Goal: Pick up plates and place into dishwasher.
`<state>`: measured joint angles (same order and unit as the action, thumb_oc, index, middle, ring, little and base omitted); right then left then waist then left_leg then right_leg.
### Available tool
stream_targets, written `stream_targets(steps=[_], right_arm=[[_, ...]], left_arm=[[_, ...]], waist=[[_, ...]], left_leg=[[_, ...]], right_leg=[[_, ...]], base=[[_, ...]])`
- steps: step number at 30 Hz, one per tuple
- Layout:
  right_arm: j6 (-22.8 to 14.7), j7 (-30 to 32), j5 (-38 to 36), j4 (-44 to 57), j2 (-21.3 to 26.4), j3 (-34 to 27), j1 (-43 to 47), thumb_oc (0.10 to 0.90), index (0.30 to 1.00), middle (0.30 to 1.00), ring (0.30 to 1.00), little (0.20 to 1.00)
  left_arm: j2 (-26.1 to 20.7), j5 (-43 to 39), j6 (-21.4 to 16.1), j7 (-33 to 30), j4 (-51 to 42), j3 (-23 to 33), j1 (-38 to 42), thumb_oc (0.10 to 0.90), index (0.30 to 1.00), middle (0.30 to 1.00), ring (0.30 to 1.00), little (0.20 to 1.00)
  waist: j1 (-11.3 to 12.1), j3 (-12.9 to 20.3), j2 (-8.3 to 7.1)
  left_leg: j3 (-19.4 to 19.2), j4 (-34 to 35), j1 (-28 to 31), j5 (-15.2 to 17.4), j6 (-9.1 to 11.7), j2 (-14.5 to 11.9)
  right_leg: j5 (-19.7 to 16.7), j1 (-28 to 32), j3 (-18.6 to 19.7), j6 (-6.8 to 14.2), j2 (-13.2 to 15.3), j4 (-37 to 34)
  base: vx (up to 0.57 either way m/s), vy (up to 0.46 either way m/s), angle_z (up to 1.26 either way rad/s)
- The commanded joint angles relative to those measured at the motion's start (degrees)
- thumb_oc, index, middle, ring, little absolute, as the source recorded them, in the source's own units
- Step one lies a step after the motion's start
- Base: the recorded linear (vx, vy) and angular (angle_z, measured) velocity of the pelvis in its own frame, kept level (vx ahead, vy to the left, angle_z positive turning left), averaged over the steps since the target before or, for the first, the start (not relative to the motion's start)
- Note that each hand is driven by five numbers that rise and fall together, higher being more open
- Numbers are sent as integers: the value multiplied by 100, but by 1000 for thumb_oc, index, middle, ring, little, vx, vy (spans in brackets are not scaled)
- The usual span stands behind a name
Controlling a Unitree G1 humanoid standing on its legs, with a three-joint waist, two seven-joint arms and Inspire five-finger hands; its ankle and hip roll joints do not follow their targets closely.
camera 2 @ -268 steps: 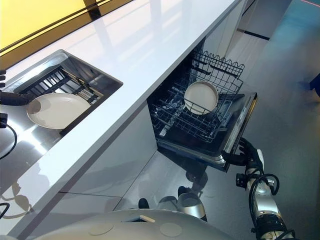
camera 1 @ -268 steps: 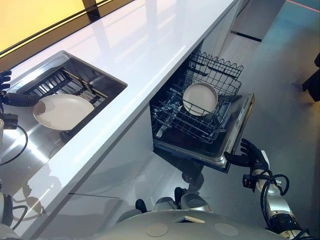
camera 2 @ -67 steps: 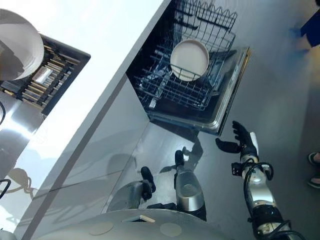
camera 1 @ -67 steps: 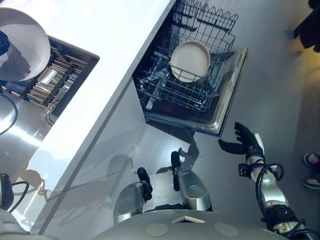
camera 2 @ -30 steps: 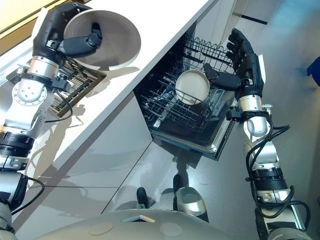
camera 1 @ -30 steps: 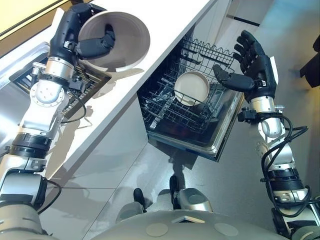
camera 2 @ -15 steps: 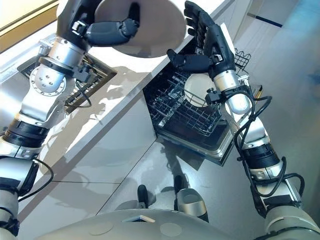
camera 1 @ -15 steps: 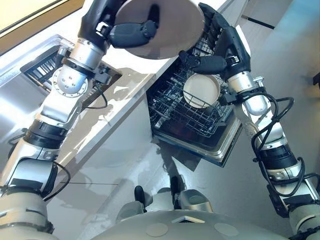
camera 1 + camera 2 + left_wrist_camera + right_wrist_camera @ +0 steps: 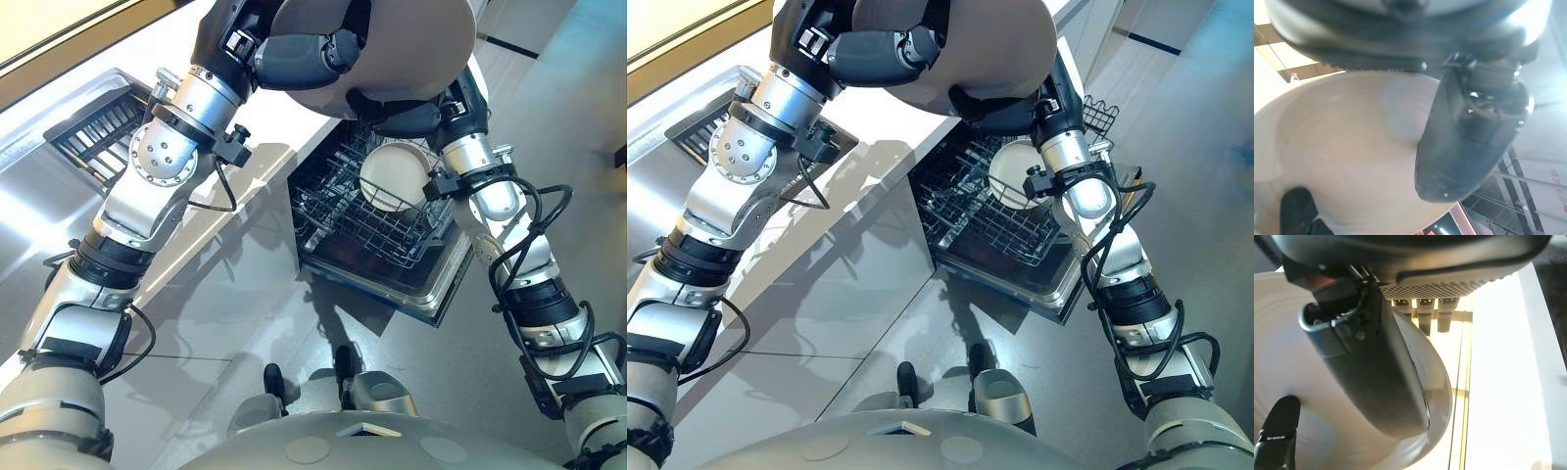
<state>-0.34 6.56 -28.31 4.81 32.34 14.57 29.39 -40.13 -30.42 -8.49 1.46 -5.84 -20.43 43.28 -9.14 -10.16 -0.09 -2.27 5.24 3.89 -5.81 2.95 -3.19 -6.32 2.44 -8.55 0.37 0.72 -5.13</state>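
Right hand (image 9: 407,117) is closing on plate (image 9: 416,44) held by left hand (image 9: 294,49)

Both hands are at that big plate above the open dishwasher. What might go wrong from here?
The raised plate is gripped by the left hand while the right hand is still closing on it, high above the floor; if one releases before the other grips firmly, it may fall. Going down, it may also knock the other plate standing in the rack.
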Motion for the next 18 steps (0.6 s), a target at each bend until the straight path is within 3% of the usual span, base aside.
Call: stream_targets(steps=[1, 10, 12, 13, 14, 15, 18], right_arm=[[-579, 75, -416, 600, -291, -57, 695, 100, 300, 300, 300, 200], [-571, 32, -1316, 732, -553, -132, 540, 100, 300, 300, 300, 200], [-587, 35, -1415, 726, -573, -162, 507, 100, 300, 300, 300, 200], [-609, 41, -1469, 713, -583, -202, 479, 100, 300, 300, 300, 200], [-629, 55, -1532, 719, -593, -222, 450, 100, 300, 300, 300, 200], [-654, 65, -1590, 708, -616, -247, 424, 100, 300, 300, 300, 200], [-786, 171, -1550, 634, -681, -394, 335, 100, 300, 300, 300, 200]], left_arm=[[157, -656, -319, 102, -336, -85, 290, 100, 300, 300, 300, 200], [177, -455, -127, -13, -72, 70, -77, 100, 300, 300, 300, 200], [144, -374, 64, -27, 20, 119, -170, 100, 300, 300, 300, 200], [118, -379, 164, -32, 119, 176, -241, 147, 340, 340, 340, 247], [111, -389, 297, -97, 199, 221, -306, 597, 726, 726, 726, 697], [99, -368, 402, -116, 265, 273, -378, 800, 900, 900, 900, 900], [119, -427, 670, -84, 647, 493, -625, 800, 900, 900, 900, 900]], waist=[[107, 1014, -23], [137, 1014, -32], [153, 1014, -32], [162, 1009, -32], [166, 1005, -33], [174, 1005, -32], [200, 1002, -26]], left_leg=[[-425, -106, 7, 377, 19, 18], [-484, -108, 26, 389, 7, 23], [-490, -108, 26, 389, 7, 25], [-492, -111, 22, 385, 8, 26], [-503, -117, 18, 380, 5, 24], [-502, -121, 19, 382, 8, 24], [-520, -138, 18, 385, 5, 17]], right_leg=[[875, 101, 6, 582, -45, 665], [819, 122, -56, 602, -16, 583], [808, 118, -71, 607, -11, 572], [795, 118, -79, 608, -8, 559], [785, 118, -84, 606, -3, 550], [785, 117, -82, 608, 0, 547], [776, 128, -93, 606, 7, 533]], base=[[5, 4, 5], [0, 0, 0], [2, -10, -2], [6, -22, -7], [7, -21, -6], [13, -22, -4], [0, 0, 0]])
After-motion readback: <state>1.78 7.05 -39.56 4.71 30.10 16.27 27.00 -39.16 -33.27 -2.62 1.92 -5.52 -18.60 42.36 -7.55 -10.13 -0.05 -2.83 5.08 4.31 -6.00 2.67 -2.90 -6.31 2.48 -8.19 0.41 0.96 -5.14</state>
